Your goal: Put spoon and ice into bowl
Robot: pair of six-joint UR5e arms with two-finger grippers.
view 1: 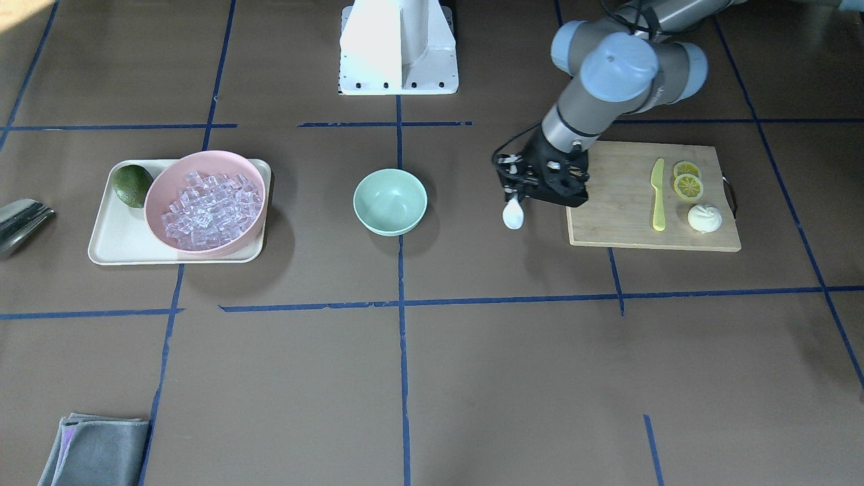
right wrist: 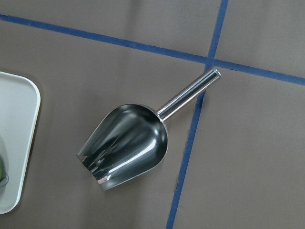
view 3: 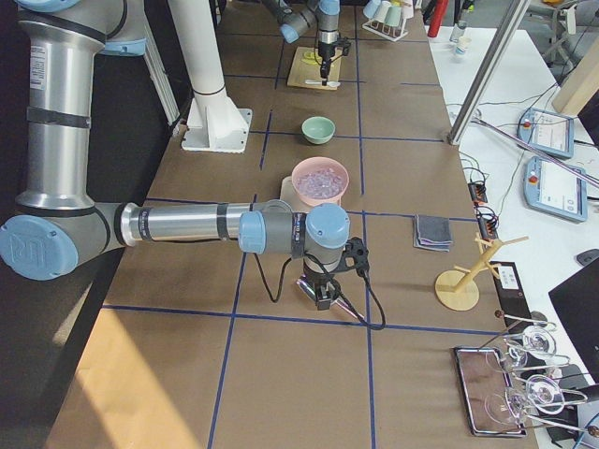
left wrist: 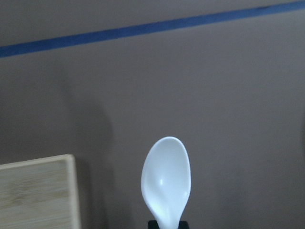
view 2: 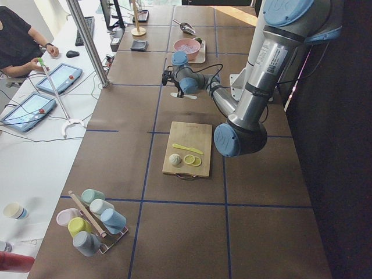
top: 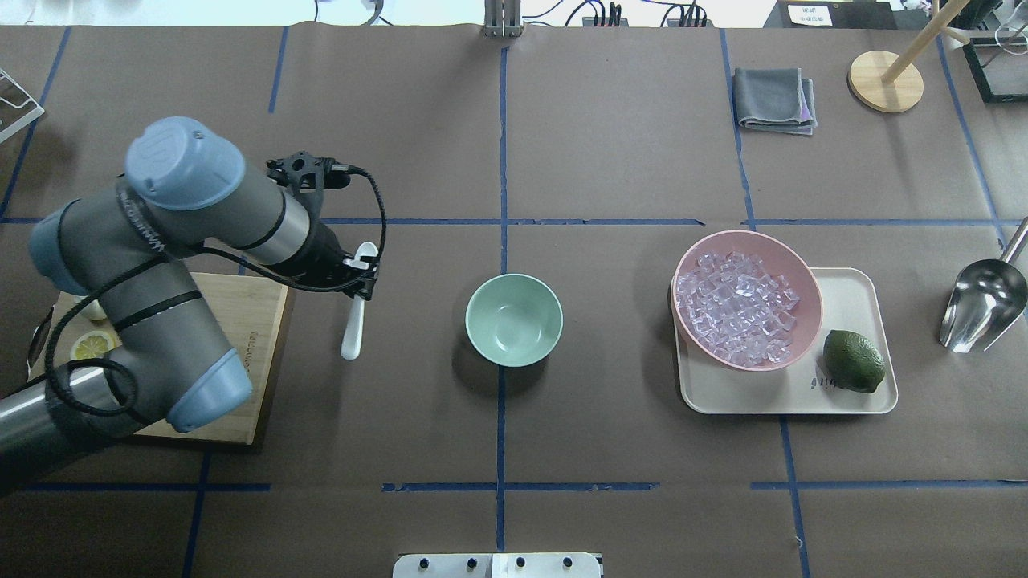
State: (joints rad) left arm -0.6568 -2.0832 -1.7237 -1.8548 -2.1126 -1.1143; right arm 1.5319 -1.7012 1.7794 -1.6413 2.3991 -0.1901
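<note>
My left gripper (view 1: 516, 194) is shut on the white spoon (view 1: 513, 215) and holds it between the cutting board and the mint-green bowl (view 1: 390, 201). The spoon also shows in the overhead view (top: 352, 321), and its scoop shows at the bottom of the left wrist view (left wrist: 166, 183). The bowl (top: 514, 319) is empty. Many clear ice cubes (view 1: 209, 209) fill the pink bowl (top: 747, 241) on the tray. My right gripper (view 3: 318, 288) shows only in the exterior right view, above a metal scoop (right wrist: 126, 145); I cannot tell whether it is open or shut.
The wooden cutting board (view 1: 621, 202) holds a yellow-green knife (view 1: 658, 196), lemon slices (view 1: 687, 179) and a white round item (view 1: 704, 218). A cream tray (view 1: 115, 236) also holds a dark green fruit (view 1: 132, 185). A grey cloth (view 1: 94, 449) lies at the operators' side.
</note>
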